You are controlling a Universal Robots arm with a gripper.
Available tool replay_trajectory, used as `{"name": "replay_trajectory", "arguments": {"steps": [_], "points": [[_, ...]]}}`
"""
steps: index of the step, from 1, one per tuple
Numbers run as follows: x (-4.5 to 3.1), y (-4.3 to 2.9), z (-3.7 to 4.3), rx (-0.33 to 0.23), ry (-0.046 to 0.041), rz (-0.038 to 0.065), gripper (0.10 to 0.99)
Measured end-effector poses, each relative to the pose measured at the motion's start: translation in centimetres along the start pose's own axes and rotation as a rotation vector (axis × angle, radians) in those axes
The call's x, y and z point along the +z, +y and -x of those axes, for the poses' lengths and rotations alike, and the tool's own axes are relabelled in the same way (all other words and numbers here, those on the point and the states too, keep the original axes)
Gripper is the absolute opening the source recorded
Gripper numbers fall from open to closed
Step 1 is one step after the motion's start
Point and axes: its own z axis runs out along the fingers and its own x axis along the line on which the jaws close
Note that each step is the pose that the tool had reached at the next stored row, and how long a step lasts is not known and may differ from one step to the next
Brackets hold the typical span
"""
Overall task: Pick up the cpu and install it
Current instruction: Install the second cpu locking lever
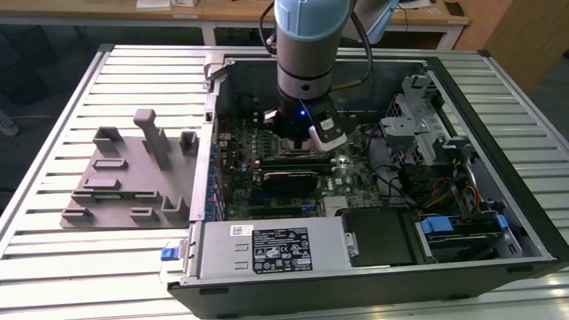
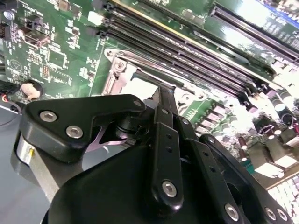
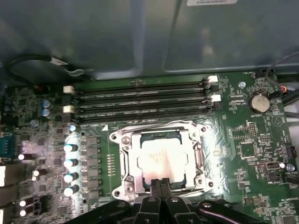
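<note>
The gripper [image 3: 161, 183], its fingers pressed together, is hovering right at the near edge of the cpu [image 3: 161, 157], which is lying flat in its socket [image 3: 122, 158] just beneath the fingertips.

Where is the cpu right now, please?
In the first wrist view the cpu lies in the motherboard socket, beside the memory slots, with the end effector at its edge.

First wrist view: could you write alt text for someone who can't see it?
A silver-topped cpu sits inside the metal socket frame on a green motherboard, with the black gripper directly at its near edge, fingertips close together. Beyond the socket run long dark memory slots, and a row of small silver capacitors stands to one side.
</note>
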Motion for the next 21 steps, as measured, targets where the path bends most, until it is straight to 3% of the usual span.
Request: {"name": "replay_trajectory", "arguments": {"steps": [3, 9, 14, 21], "points": [[0.19, 0.55, 0.26, -0.001, -0.0013, -0.017, 0.106], [0.85, 2.53, 0.28, -0.002, -0.0024, -0.029, 0.106], [1.14, 2.82, 0.24, -0.002, -0.0039, -0.044, 0.106], [1.18, 2.86, 0.24, -0.002, -0.0040, -0.045, 0.106]]}}
